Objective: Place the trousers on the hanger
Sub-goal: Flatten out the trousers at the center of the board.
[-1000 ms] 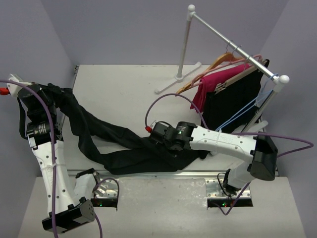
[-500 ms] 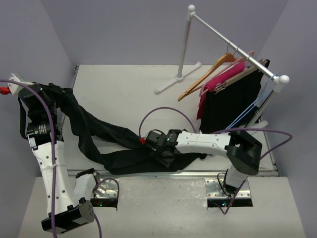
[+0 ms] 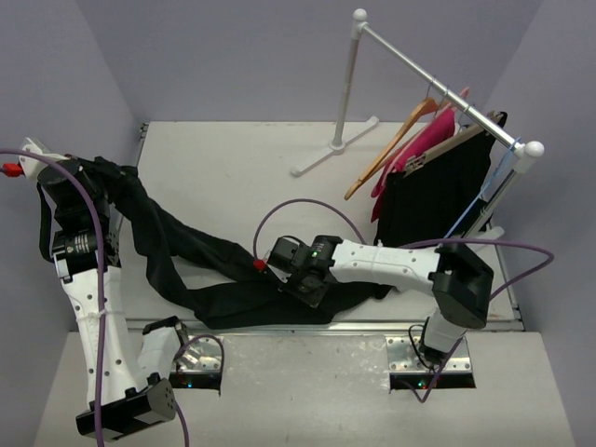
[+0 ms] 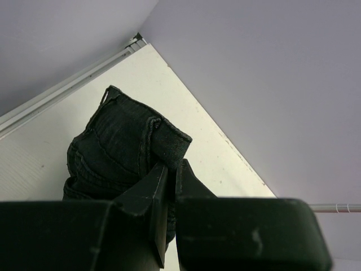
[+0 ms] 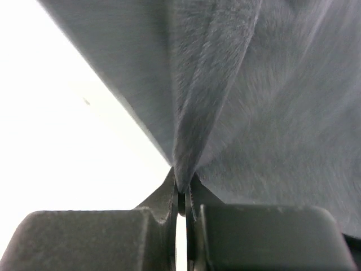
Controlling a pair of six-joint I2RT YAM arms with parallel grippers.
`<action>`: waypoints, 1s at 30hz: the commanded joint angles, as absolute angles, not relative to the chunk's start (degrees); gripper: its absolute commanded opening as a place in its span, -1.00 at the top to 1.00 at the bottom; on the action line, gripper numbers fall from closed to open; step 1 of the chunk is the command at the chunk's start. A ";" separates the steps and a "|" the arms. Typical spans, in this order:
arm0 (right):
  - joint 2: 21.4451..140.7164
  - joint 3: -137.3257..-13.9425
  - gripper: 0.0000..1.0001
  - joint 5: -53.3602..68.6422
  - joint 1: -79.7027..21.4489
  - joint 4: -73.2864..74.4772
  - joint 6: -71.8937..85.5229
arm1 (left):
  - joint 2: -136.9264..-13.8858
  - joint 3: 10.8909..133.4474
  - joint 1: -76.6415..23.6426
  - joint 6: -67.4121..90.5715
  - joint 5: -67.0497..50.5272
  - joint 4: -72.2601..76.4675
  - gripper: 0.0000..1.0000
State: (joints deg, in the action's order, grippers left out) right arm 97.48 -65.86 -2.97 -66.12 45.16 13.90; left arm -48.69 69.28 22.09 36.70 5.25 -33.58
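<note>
The black trousers lie in a long band across the table, from the far left to the front middle. My left gripper holds their waistband end raised at the left edge. In the left wrist view the left gripper is shut on the stitched waistband of the trousers. My right gripper is down on the trousers' other end; in the right wrist view the right gripper pinches a raised fold of the trousers. The tan wooden hanger hangs tilted on the rail, far from both grippers.
A garment rail on a white stand crosses the back right. On it hang a magenta garment, a black garment clipped to a flat hanger and a thin blue hanger. The table's front edge runs just below the trousers.
My right gripper has shifted a little left along the trousers, opened and shut again on a fold. The right elbow swung inward. The wooden hanger has swung on the rail. The left arm stayed still.
</note>
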 commanded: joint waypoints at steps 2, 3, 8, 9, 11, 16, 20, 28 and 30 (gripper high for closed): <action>89.12 -77.51 1.00 17.66 -67.15 51.33 8.26 | -46.76 69.79 21.71 36.04 5.36 -26.73 0.93; 88.49 -80.82 1.00 20.34 -67.22 53.44 7.42 | -46.69 69.79 21.71 36.04 5.57 -26.72 0.93; 91.97 -100.88 1.00 21.70 -67.13 68.89 3.46 | -46.46 69.82 21.71 35.86 5.98 -26.81 0.93; 92.99 -105.27 1.00 20.60 -66.97 71.60 2.46 | -46.44 69.84 21.71 35.86 5.98 -26.77 0.93; 95.76 -109.07 1.00 18.41 -66.64 75.09 1.20 | -46.32 69.79 21.71 35.86 5.98 -26.72 0.93; 98.44 -108.91 1.00 9.15 -58.14 74.52 0.45 | -46.05 69.35 21.71 35.95 6.08 -26.72 0.93; 109.48 -109.53 1.00 8.54 -44.39 74.44 -4.24 | -45.82 68.97 21.71 36.04 6.05 -26.77 0.93; 128.08 -120.95 0.00 -19.24 -36.03 70.30 2.29 | -45.18 69.52 20.22 37.74 17.02 -31.51 0.94; 127.17 -121.01 -0.37 -21.59 -36.28 69.40 2.07 | -45.03 69.43 20.20 39.11 19.26 -32.45 0.94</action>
